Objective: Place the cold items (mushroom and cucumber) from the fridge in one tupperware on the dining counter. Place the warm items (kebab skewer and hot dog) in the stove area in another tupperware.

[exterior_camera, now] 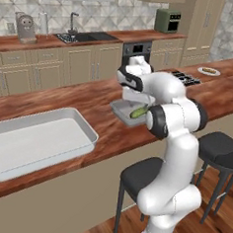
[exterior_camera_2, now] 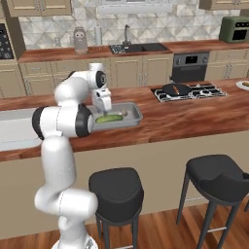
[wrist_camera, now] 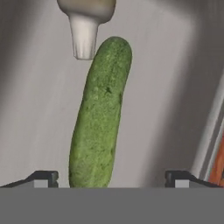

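On your left, the big white tub (exterior_camera: pixel 37 142) sits on the counter (exterior_camera: pixel 104 107). Your claw (wrist_camera: pixel 112 179) hangs wide above the cucumber (wrist_camera: pixel 98 118), which lies beside the mushroom (wrist_camera: pixel 85 26) in the small tub (exterior_camera_2: pixel 133 114).

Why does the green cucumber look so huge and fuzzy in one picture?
In the hand view the camera sits right above the dark green cucumber, so it looms large and soft-edged; in the right base view the same cucumber is small inside the shallow grey tub.
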Controlling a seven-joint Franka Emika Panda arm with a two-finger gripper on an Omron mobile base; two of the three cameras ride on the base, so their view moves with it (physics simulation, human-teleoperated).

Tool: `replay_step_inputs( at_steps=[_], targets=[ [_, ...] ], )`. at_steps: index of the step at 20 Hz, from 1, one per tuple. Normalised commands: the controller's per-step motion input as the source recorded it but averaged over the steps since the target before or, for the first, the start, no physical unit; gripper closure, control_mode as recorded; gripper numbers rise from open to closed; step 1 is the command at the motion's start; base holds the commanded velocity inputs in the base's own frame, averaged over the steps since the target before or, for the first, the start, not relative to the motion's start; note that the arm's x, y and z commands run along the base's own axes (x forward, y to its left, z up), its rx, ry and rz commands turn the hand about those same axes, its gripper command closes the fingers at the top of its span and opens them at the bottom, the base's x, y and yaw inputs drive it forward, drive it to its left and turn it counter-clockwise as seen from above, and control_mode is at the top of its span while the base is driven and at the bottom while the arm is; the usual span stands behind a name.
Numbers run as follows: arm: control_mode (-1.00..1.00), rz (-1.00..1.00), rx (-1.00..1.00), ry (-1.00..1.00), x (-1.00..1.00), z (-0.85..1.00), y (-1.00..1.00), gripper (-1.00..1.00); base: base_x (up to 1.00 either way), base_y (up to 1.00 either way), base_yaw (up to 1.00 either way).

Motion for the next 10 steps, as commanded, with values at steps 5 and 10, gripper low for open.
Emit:
replay_step_inputs(
  at_steps=[5,10],
  targets=[
    [-1.0,0.0,-0.03,-0.11,-0.68,0.81,0.1,-1.0,0.0,0.0,0.0],
    [-1.0,0.09,0.01,-0.35,-1.0,0.49,-0.16,-1.0,0.0,0.0,0.0]
  ],
)
